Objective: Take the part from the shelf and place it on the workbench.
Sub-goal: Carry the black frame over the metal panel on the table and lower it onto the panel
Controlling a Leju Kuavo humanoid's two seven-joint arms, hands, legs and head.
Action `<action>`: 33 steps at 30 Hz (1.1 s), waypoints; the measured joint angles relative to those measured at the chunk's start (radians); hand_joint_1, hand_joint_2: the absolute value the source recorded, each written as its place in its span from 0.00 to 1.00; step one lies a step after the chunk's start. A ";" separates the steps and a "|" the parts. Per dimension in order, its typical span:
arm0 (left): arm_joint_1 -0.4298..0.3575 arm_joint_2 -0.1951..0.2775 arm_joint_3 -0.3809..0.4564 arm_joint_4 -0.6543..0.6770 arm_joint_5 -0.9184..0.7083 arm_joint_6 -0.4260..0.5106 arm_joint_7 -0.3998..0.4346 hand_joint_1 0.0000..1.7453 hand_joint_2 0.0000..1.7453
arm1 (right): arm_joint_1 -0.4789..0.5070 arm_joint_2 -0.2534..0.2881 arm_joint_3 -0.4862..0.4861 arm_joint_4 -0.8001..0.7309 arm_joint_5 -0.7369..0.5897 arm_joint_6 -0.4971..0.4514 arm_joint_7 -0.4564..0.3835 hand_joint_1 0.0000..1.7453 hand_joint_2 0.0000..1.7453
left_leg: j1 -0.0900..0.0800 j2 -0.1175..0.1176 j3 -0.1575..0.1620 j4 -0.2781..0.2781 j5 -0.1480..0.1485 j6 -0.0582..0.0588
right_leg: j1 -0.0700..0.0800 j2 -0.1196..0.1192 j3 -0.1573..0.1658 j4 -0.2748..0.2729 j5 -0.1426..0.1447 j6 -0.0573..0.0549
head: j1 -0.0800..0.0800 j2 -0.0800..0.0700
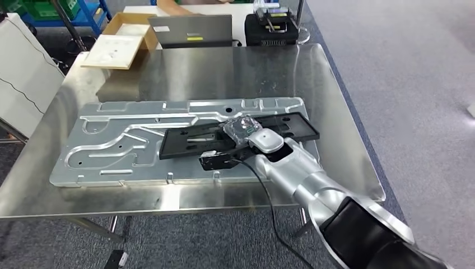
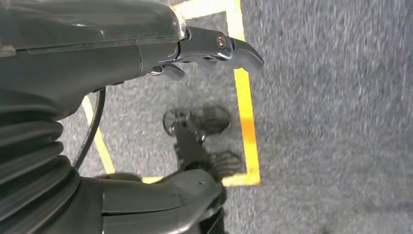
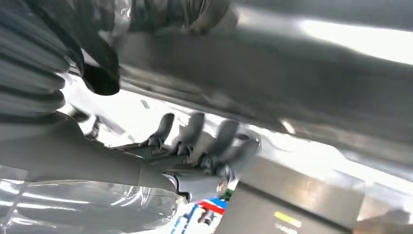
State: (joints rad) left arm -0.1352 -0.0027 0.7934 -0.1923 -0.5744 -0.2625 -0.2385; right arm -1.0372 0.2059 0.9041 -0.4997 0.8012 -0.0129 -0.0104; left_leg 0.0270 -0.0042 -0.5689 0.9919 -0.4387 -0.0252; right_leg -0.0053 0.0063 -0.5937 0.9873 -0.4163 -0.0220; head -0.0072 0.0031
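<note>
Part (image 1: 235, 137) on workbench (image 1: 235, 73), under right hand (image 1: 246, 131)

The head view looks forward and down from high on the robot onto the steel bench (image 1: 224, 73), with the right arm reaching in from below. The left wrist view sits close behind the left robot hand (image 2: 195, 53) and faces the carpeted floor (image 2: 331, 122). The right wrist view sits close behind the right robot hand (image 3: 195, 146), just above the bench, which it shares with the head view.
</note>
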 joint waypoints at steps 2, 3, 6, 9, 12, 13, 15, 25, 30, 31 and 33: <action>-0.001 -0.001 0.000 0.000 -0.002 0.008 0.005 0.00 0.00 | 0.000 0.009 -0.027 0.004 -0.048 -0.053 -0.025 0.00 0.00 | -0.004 -0.004 0.002 -0.009 0.002 0.014 | 0.003 0.001 -0.005 0.005 0.000 0.008 | 0.000 0.000; -0.001 -0.002 0.000 0.000 -0.002 0.011 0.007 0.00 0.00 | 0.000 0.011 -0.046 0.000 -0.077 -0.081 -0.046 0.00 0.00 | -0.003 -0.004 0.000 -0.007 0.002 0.020 | 0.003 0.001 -0.006 0.007 -0.001 0.012 | 0.000 0.000; 0.000 -0.003 0.000 0.000 -0.002 0.015 0.007 0.00 0.00 | -0.001 0.012 -0.099 -0.023 -0.132 -0.122 -0.087 0.00 0.00 | -0.001 -0.003 -0.001 -0.007 0.006 0.038 | -0.001 -0.002 -0.041 0.089 -0.056 0.024 | 0.000 0.000; 0.000 -0.003 0.000 0.000 -0.002 0.018 0.007 0.00 0.00 | 0.003 0.012 -0.130 -0.034 -0.141 -0.125 -0.096 0.00 0.00 | -0.005 -0.003 -0.002 -0.006 0.006 0.044 | -0.001 -0.004 -0.134 0.293 -0.147 0.030 | 0.000 0.000; 0.003 -0.004 0.000 0.000 -0.002 0.018 0.007 0.00 0.00 | 0.014 0.010 -0.156 -0.056 -0.166 -0.137 -0.125 0.00 0.00 | -0.014 -0.004 0.001 -0.005 0.004 0.046 | 0.005 -0.003 -0.120 0.256 -0.096 0.013 | 0.000 0.000; 0.003 -0.004 0.000 0.000 -0.002 0.018 0.006 0.00 0.00 | 0.018 0.009 -0.166 -0.073 -0.184 -0.146 -0.143 0.00 0.00 | -0.016 -0.004 0.002 -0.006 0.003 0.047 | 0.010 -0.002 -0.085 0.183 -0.057 0.001 | 0.000 0.000; 0.004 -0.011 0.000 0.000 -0.002 0.017 -0.001 0.00 0.00 | 0.032 -0.005 -0.201 -0.157 -0.232 -0.184 -0.182 0.00 0.00 | -0.018 -0.003 0.001 -0.006 0.002 0.045 | 0.023 -0.003 -0.025 0.053 -0.009 -0.025 | 0.000 0.000; 0.066 -0.014 0.013 0.000 0.043 -0.018 -0.111 0.00 0.00 | 0.451 -0.309 -0.480 -0.925 -0.239 -0.487 -0.343 0.00 0.00 | -0.012 0.001 -0.113 0.262 -0.140 0.015 | 0.015 -0.033 0.026 -0.026 -0.004 -0.029 | -0.001 0.000; 0.103 -0.010 0.028 0.000 0.049 -0.021 -0.122 0.00 0.00 | 0.691 -0.432 -0.635 -1.190 -0.233 -0.499 -0.410 0.00 0.00 | -0.007 0.001 -0.009 0.052 -0.024 0.011 | 0.006 -0.021 0.027 0.004 -0.029 -0.009 | -0.001 0.000; 0.101 -0.010 0.030 0.000 0.049 -0.020 -0.121 0.00 0.00 | 0.708 -0.443 -0.649 -1.219 -0.225 -0.495 -0.408 0.00 0.00 | -0.008 0.000 0.009 0.016 -0.018 0.017 | 0.006 -0.017 0.027 0.006 -0.029 -0.004 | -0.001 0.000; 0.095 -0.010 0.035 0.000 0.053 -0.019 -0.121 0.00 0.00 | 0.751 -0.462 -0.676 -1.270 -0.192 -0.504 -0.394 0.00 0.00 | -0.013 -0.002 0.018 -0.002 -0.021 0.031 | 0.007 -0.012 0.025 0.005 -0.028 0.009 | -0.001 0.000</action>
State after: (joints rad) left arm -0.0400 -0.0124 0.8283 -0.1926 -0.5211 -0.2811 -0.3595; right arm -0.2858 -0.2557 0.2280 -1.7700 0.6087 -0.5173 -0.4047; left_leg 0.0144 -0.0058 -0.5511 0.9903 -0.4592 0.0057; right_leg 0.0019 -0.0060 -0.5686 0.9927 -0.4438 -0.0126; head -0.0081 0.0031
